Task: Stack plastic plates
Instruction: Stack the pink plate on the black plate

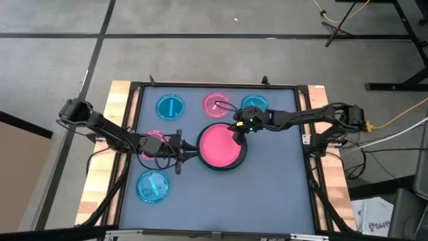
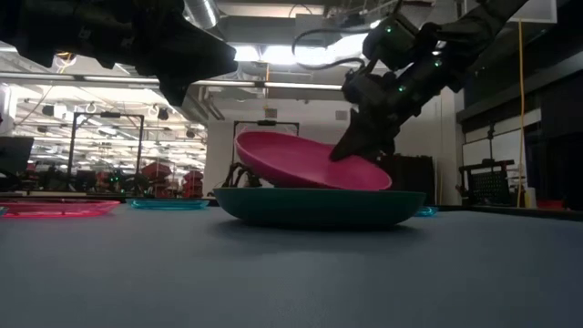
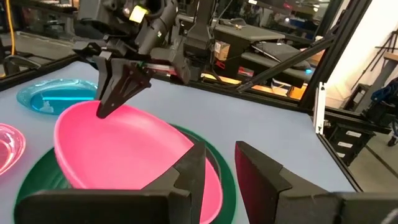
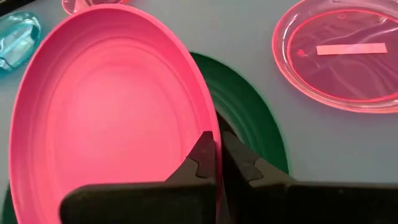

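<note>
Pinching the hot pink plate (image 4: pixel 106 118) by its rim, the right claw (image 4: pixel 217 152) tilts it over the dark green plate (image 2: pixel 319 205) for nesting, while the left claw (image 3: pixel 217 165) waits beside, fingers apart.

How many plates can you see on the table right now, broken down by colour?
Translucent blue plates: 3
Translucent pink plates: 2
Hot pink plate: 1
Dark green plate: 1
Total: 7 in view. The hot pink one sits tilted in the dark green one.
</note>
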